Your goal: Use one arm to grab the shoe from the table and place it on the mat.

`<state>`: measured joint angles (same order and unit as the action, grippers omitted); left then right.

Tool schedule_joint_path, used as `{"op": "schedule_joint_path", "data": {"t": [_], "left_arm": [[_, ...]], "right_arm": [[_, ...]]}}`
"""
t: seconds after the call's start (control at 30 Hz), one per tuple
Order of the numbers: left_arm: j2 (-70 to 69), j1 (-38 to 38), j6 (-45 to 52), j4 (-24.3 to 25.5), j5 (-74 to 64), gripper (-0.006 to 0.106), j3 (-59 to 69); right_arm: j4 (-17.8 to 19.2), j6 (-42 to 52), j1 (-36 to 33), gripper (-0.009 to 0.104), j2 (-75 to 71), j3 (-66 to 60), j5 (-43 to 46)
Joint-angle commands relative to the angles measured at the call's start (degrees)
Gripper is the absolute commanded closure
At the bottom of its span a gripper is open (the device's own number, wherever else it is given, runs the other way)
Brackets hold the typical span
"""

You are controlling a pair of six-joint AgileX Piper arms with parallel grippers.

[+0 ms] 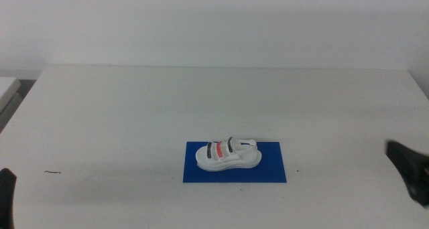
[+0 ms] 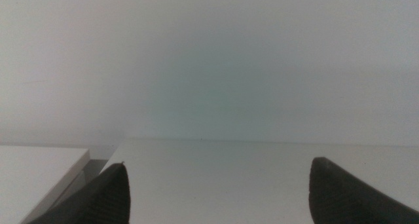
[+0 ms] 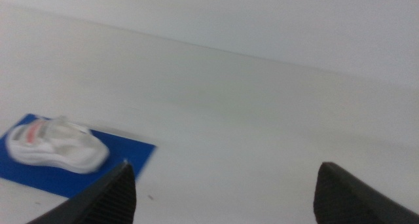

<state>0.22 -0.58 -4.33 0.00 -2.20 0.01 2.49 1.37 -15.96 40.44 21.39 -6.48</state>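
The white shoe [image 1: 227, 154] with two black straps and one red strap lies on its sole on the dark-blue mat [image 1: 271, 170], at the middle of the white table [image 1: 214, 102]. It also shows in the right wrist view [image 3: 55, 144] on the mat [image 3: 127, 155]. My right gripper [image 3: 222, 191] is open and empty, well to the right of the mat; it shows at the right edge of the middle view [image 1: 410, 167]. My left gripper [image 2: 216, 191] is open and empty at the table's left front corner [image 1: 5, 195], far from the shoe.
A small dark speck [image 1: 52, 172] lies on the table at the front left. A second white surface [image 1: 8, 88] stands beside the table's left edge, also in the left wrist view [image 2: 39, 171]. A pale wall rises behind the table.
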Motion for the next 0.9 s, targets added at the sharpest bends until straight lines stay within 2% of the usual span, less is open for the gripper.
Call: {"op": "schedule_joint_path", "data": {"t": [0.0, 0.17, 0.47, 0.53, 0.67, 0.87], "left_arm": [[-0.22, 0.02, -0.07, 0.0, 0.62, 0.007, -0.01], [-0.22, 0.02, -0.07, 0.0, 0.62, 0.007, -0.01], [-0.22, 0.02, -0.07, 0.0, 0.62, 0.007, -0.01], [-0.22, 0.02, -0.07, 0.0, 0.62, 0.007, -0.01], [-0.22, 0.02, -0.07, 0.0, 0.62, 0.007, -0.01], [-0.22, 0.02, -0.07, 0.0, 0.62, 0.007, -0.01]], "right_arm": [[0.99, -2.76, 3.41, 0.002, -5.46, -5.45, 2.13], [0.99, -4.56, 7.98, 0.002, -15.84, -12.57, 3.42], [0.09, -4.56, 8.28, 0.002, -30.75, -21.39, 3.05], [0.09, -4.56, 8.28, 0.002, -34.04, -21.39, 0.01], [0.2, -4.56, 8.28, 0.002, -39.7, -21.39, -0.11], [0.2, -4.56, 8.4, 0.002, -40.44, -21.39, -7.22]]}}
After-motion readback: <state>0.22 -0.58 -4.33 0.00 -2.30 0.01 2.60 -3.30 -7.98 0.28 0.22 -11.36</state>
